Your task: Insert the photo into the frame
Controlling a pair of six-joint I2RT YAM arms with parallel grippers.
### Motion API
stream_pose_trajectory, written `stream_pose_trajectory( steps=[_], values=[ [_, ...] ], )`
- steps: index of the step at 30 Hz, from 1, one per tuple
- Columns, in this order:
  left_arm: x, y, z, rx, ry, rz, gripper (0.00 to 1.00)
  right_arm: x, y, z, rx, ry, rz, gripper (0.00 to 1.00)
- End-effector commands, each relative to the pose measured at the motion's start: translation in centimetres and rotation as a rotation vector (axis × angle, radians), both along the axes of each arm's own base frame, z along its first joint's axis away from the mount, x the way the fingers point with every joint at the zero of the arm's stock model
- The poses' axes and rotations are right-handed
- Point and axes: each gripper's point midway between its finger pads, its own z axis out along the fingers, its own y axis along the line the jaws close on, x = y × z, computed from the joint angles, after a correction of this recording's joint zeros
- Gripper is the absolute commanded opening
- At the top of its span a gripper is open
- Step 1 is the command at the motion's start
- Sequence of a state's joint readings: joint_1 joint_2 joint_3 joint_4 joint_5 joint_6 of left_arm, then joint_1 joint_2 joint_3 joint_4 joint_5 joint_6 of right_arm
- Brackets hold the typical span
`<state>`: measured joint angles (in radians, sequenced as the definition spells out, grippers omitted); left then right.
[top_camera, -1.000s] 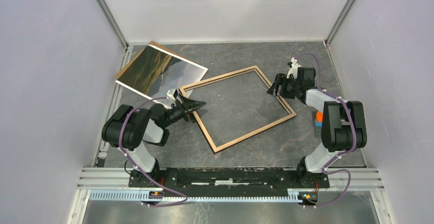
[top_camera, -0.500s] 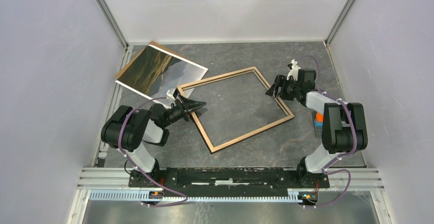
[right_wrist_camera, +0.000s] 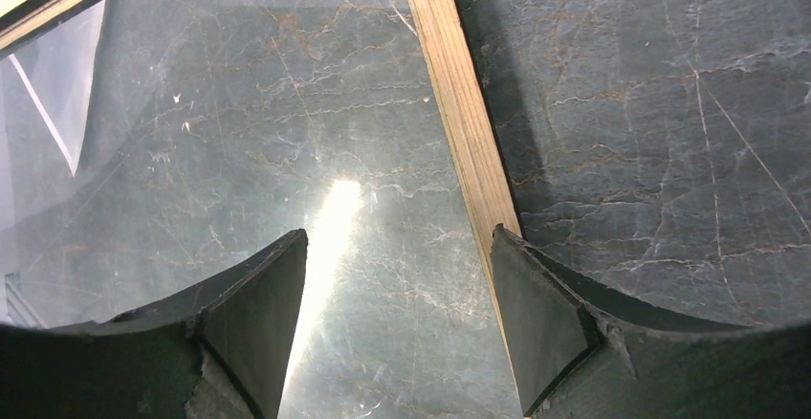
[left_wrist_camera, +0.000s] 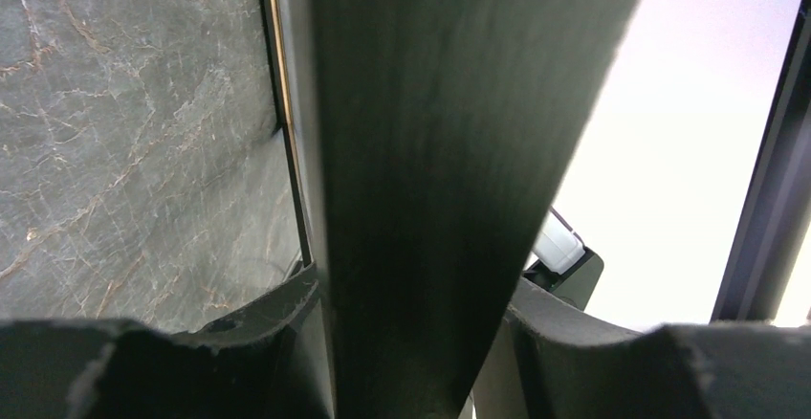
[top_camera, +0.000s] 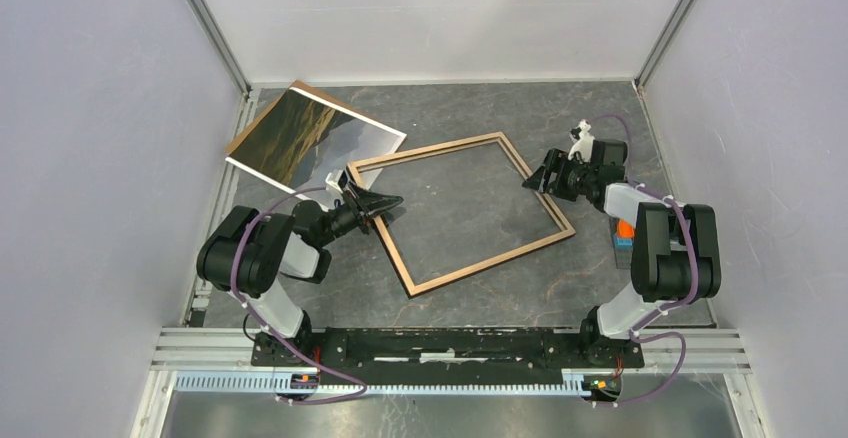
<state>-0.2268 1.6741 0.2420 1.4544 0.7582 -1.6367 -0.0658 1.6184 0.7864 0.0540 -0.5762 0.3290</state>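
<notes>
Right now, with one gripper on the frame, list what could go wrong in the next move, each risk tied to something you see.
1. The left gripper pinches the frame by one thin rail near a corner. A frame this large, held that way, may twist or slip.
2. The right gripper is open, with the rail beside one finger rather than centred in the gap. Closing may nudge the frame instead of gripping it.

Arms (top_camera: 262,258) black-and-white, purple cables (top_camera: 296,196); left pincer (left_wrist_camera: 411,290), right pincer (right_wrist_camera: 397,247) dark, rough-edged fingers (right_wrist_camera: 253,295).
</notes>
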Motion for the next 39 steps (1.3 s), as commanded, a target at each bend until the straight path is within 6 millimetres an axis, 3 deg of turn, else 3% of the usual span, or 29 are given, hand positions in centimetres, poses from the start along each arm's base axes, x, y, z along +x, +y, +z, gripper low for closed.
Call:
stream_pose_trajectory(
  steps=[1,10,24,27,29,34,37,39],
  values=[
    [0.3,0.1,3.7,-0.083,-0.082,0.007,0.51,-2.3,-0.1,-2.3,0.008,0.113,-0.009,0.77],
    [0.4,0.0,1.6,-0.057,-0.033,0.009,0.55,-3.2,1.2,-1.6,0.045,0.094,0.027,0.76],
    [0.5,-0.1,1.5,-0.051,-0.036,0.004,0.59,-3.8,2.1,-1.2,0.036,0.081,0.064,0.76],
    [0.4,0.0,1.4,-0.05,-0.036,0.004,0.62,-3.7,1.3,-1.5,-0.012,0.093,0.047,0.76],
    [0.3,0.0,1.2,-0.046,-0.032,0.003,0.66,-3.2,0.8,-1.0,-0.049,0.079,0.04,0.76],
    [-0.3,0.1,-0.5,-0.022,0.013,0.001,0.81,-1.0,-0.6,2.4,-0.135,-0.004,0.001,0.78],
    [-0.4,0.2,-2.4,-0.008,0.083,0.012,0.99,-0.5,-1.1,4.2,-0.164,-0.037,-0.005,0.78],
    [-0.7,0.2,-3.6,0.005,0.125,0.012,1.0,-0.7,-1.1,4.7,-0.169,-0.048,-0.002,0.79]
  ],
)
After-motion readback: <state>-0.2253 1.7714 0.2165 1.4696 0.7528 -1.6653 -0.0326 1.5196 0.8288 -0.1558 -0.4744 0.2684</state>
